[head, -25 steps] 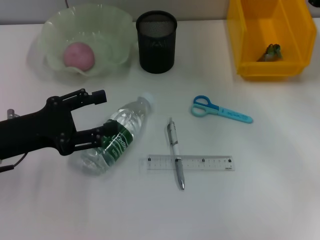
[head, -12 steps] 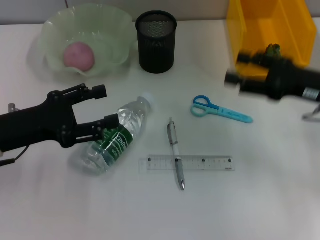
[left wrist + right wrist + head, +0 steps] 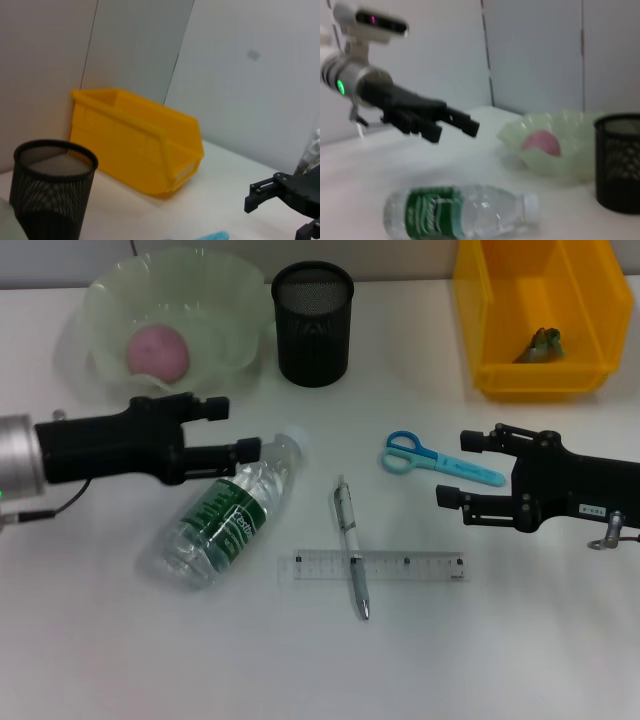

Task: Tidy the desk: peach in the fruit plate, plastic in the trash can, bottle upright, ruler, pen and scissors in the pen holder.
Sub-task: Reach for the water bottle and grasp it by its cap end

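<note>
- The left pincer (image 3: 236, 427) is held level above the table (image 3: 520, 640), its arm reaching in from the left edge and pointing toward the middle; the two fingers are spread apart and nothing is gripped between them.
- The bottle (image 3: 228, 512) is seen lying on its side just below and in front of the left pincer, cap end (image 3: 291, 441) pointing toward the pen holder (image 3: 313, 324); from the right wrist view the pincer is seen raised clear of the bottle, not touching it.
- The right pincer (image 3: 458, 468) is extended from the right edge, pointing left, with its fingers parted and empty; its tips sit just beside the handle-free end of the scissors (image 3: 440, 460).
- The pen (image 3: 351, 546) is laid across the ruler (image 3: 380, 566), both flat on the table between the two arms.
- The peach (image 3: 157, 351) is seen resting in the fruit plate (image 3: 215, 300) at the far left.
- The yellow trash can (image 3: 480, 330) stands at the far right with a crumpled piece of plastic (image 3: 543, 344) inside.
- The pen holder is upright between the plate and the trash can.
</note>
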`<state>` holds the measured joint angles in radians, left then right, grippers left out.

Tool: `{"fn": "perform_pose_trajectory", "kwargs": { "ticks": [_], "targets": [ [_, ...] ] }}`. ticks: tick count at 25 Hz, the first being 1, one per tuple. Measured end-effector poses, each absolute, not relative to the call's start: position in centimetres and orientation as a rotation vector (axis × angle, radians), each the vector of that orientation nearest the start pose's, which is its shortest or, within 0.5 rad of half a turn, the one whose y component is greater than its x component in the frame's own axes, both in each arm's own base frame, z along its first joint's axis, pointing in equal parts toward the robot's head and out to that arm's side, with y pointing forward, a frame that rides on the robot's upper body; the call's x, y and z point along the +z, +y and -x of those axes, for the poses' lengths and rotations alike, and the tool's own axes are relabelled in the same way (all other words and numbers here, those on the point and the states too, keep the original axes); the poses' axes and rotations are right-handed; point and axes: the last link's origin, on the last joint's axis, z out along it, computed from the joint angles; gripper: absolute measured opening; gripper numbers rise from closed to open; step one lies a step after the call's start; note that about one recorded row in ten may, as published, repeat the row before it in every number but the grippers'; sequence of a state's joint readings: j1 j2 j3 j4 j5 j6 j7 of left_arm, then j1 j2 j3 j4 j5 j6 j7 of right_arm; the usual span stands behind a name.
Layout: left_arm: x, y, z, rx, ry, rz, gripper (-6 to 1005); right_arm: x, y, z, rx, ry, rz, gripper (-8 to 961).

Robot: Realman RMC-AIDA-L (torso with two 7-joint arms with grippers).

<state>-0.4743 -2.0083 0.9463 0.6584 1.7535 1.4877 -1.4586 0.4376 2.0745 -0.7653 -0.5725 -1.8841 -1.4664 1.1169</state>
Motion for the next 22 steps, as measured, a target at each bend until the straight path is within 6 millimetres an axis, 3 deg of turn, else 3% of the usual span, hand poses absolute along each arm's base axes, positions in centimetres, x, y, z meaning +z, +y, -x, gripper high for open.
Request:
{"fn": "perform_pose_trajectory", "kwargs": {
  "ticks": [13, 22],
  "targets": [
    [-0.6, 39.6, 19.3, -0.235, -0.969, 2.736, 815, -2.2, 30.7, -29.9, 0.589, 0.434, 2.657, 824],
    [-2.7, 41.2, 17.3, 0.045, -1.002, 2.681, 814, -1.9, 30.8, -30.0, 0.588, 0.423, 2.655, 823]
  ]
}}
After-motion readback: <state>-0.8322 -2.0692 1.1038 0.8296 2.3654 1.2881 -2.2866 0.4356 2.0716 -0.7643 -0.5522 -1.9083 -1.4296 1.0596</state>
